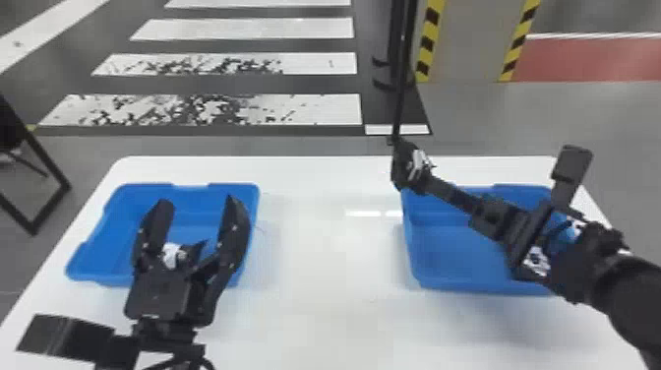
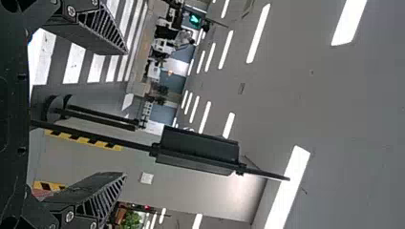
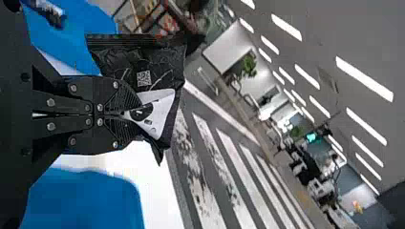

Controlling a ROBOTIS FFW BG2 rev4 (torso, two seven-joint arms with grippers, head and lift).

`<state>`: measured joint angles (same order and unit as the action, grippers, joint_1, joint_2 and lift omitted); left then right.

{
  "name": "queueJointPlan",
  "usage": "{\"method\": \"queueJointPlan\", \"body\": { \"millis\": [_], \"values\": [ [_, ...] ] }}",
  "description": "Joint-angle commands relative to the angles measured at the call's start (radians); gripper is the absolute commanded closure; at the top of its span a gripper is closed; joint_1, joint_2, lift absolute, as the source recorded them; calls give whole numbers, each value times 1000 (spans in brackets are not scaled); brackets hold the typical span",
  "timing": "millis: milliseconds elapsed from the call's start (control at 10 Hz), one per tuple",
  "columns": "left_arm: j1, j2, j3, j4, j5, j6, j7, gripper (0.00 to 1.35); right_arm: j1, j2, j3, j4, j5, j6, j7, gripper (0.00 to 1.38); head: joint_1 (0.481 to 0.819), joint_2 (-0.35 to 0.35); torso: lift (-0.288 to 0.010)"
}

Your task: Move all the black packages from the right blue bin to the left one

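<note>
Right gripper: closed on the black package; in the head view the right gripper is seen above the far left corner of the right bin, its arm brought in from the right.
Fingers: pressed together at the tips in the right wrist view, with a white printed corner of the package pinched between them.
Black package: held clear of the table by that corner; a small square code is seen on its crinkled dark face.
Left gripper: held over the left bin in the head view, its two fingers spread wide.
White and dark shape: seen between the left gripper's fingers in the head view; whether it is a package cannot be told.
Right blue bin: set on the right side of the table, partly covered by the right arm.
Left blue bin: set on the left side, well apart from the other.
White table: placed under both bins.
Floor beyond: marked with white stripes; a black post is seen near a column edged in yellow and black.
</note>
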<state>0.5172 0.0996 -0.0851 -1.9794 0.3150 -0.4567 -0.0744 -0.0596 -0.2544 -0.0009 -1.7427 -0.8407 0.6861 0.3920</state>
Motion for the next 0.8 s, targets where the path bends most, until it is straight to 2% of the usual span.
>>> {"method": "queueJointPlan", "body": {
  "millis": [0,200,300,500,700],
  "values": [
    [-9,6,-21,0,-4,0,1,134,-51,-14,103,19,-81,-1,14,1153,695,81,-140],
    [-26,11,-48,0,-4,22,2,134,-85,-20,206,33,-136,-9,19,1153,695,150,-140],
    [-44,23,-82,0,-2,30,2,136,-102,-22,248,43,-156,-19,19,1153,695,176,-140],
    [-66,46,-158,0,30,54,2,140,-125,-23,318,60,-180,-36,19,1153,695,193,-140],
    [-71,54,-174,0,36,96,1,140,-129,-26,364,50,-208,-41,19,1153,695,189,-140]
  ]
}}
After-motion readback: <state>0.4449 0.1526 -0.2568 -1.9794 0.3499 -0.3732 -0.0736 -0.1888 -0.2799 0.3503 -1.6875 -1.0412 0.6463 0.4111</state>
